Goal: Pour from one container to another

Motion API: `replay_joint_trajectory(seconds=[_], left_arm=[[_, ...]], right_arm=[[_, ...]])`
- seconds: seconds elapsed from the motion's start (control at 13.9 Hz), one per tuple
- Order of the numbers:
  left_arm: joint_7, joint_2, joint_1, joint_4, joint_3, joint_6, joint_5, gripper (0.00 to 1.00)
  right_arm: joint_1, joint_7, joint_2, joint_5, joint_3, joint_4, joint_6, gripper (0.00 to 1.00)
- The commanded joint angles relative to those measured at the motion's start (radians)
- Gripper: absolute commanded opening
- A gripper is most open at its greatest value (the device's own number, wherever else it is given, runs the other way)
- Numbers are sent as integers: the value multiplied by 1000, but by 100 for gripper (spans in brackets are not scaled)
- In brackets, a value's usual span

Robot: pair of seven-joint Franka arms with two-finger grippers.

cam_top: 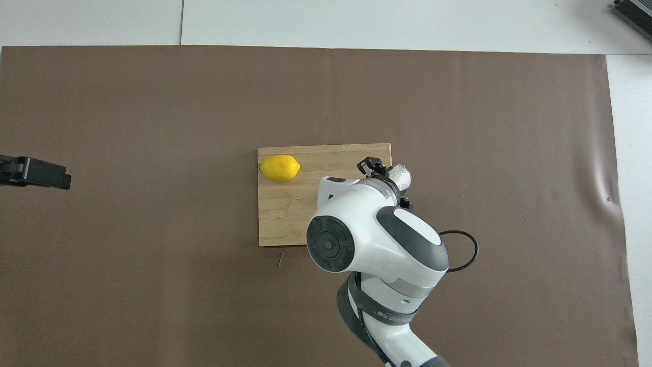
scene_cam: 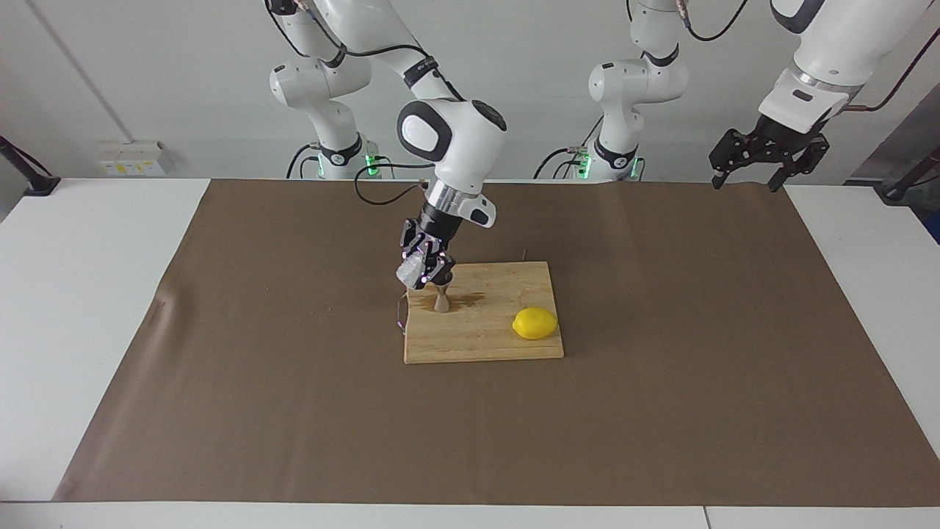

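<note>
Facing view. The right gripper (scene_cam: 424,270) is seen over the corner of the cutting board (scene_cam: 485,334) toward the right arm's end of the counter (scene_cam: 88,294), its jaws clamped on the glass tumbler (scene_cam: 408,273). The tumbler is held tilted in the air, just above the steel jigger (scene_cam: 440,300), which stands upright on the board. A dark wet-looking patch is seen on the wood beside the jigger. A lemon (scene_cam: 534,323) lies on the same board, toward the left arm's end. The left gripper (scene_cam: 767,158) is held raised at the left arm's end of the brown mat (scene_cam: 661,411), waiting, its jaws apart and empty.

The tumbler is judged light, stiff, breakable and slippery; it is best taken across its sides. The jigger is judged light and easily toppled on its narrow base.

Overhead view. The tumbler (cam_top: 401,176) is seen at the board (cam_top: 285,214) edge. The jigger is hidden under the right arm, so that the gap between the two vessels is shown by the facing view alone. Only the tip of the left gripper (cam_top: 35,172) is shown.
</note>
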Motion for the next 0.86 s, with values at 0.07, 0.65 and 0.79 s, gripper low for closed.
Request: replay_joint_trajectory(seconds=[0.07,0.65,0.79], left_arm=[[-6,-29,12,-28,-4,-3,-13,100],[-6,-29,12,-28,-4,-3,-13,100],[-6,-29,12,-28,-4,-3,-13,100]], right_arm=[[16,25,-5,-36,4,-4,-20,0],[16,27,1,-24,4,15,-21,0],[12,27,1,-21,4,27,-27,0]])
